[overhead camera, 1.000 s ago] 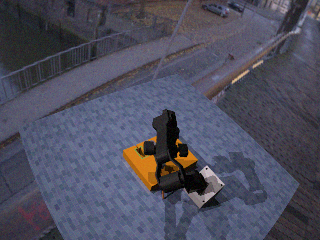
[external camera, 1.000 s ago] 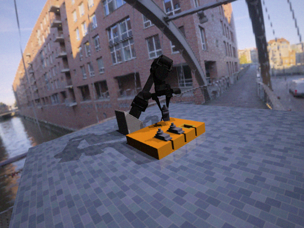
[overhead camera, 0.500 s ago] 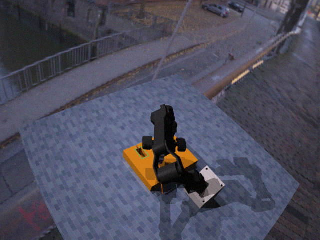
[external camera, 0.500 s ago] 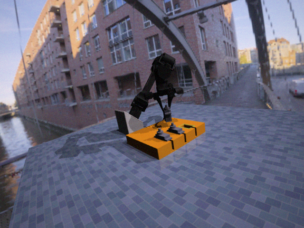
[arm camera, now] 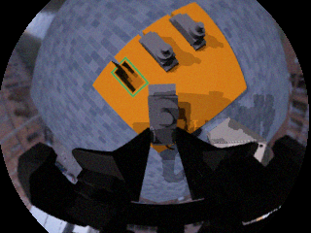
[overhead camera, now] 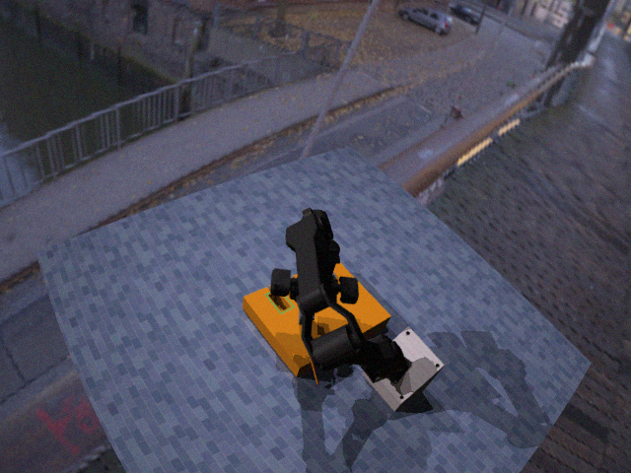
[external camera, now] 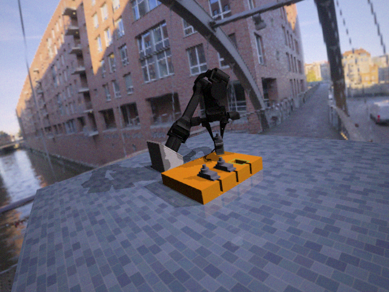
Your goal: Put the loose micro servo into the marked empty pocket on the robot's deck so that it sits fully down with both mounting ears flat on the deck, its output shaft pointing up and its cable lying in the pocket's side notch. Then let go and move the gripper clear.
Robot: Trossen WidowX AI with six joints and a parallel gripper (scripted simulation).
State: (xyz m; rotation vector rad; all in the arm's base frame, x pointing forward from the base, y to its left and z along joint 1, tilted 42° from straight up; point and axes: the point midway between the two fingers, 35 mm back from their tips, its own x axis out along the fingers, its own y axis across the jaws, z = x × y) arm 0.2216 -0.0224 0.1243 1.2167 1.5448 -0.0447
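My gripper is shut on the loose grey micro servo and holds it above the orange deck. The servo's output shaft points up toward the gripper. A thin dark cable hangs from it. In the top view the arm hides the servo and fingertips. The green outline rings the empty pocket, to one side of the servo. In the wrist view, the servo's long side is turned relative to the diagonal pocket.
Two seated servos, one beside the pocket and one farther along, stand up from the deck. The pale base block of the arm stands close to the deck.
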